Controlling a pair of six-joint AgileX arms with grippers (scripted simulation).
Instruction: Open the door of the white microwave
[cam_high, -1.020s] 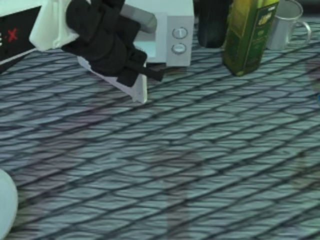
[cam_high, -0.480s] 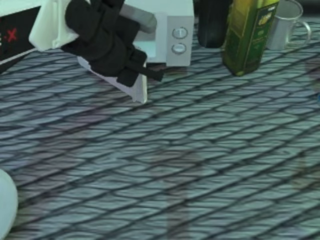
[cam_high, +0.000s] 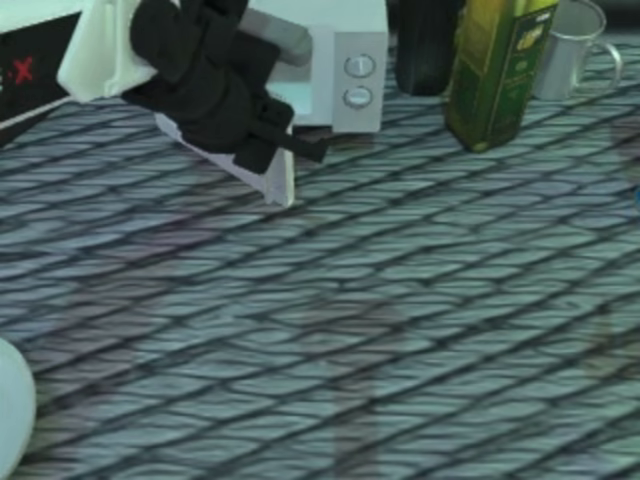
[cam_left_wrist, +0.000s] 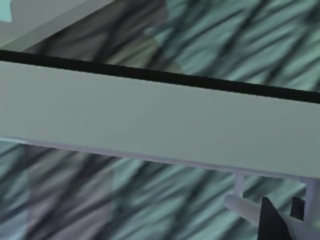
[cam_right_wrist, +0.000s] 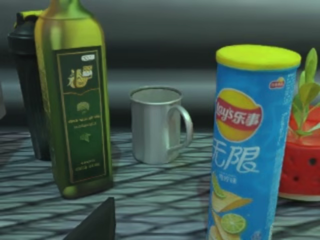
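The microwave (cam_high: 330, 60) stands at the table's (cam_high: 400, 330) far edge, left of centre, knob panel toward the right. Its door (cam_high: 272, 178) is swung outward on the left-hand hinge, roughly edge-on from above, leaving the cavity exposed. The left gripper (cam_high: 300, 148) sits at the door's free edge; in the left wrist view a dark fingertip (cam_left_wrist: 272, 225) lies against the handle bar (cam_left_wrist: 245, 209), a placement that suits pulling the door along its arc. Whether the fingers clamp the handle cannot be determined. The right gripper (cam_right_wrist: 97, 225) is parked well to the right, facing a bottle (cam_right_wrist: 75, 100), mug (cam_right_wrist: 157, 125) and chip can (cam_right_wrist: 247, 145); its finger state is not visible.
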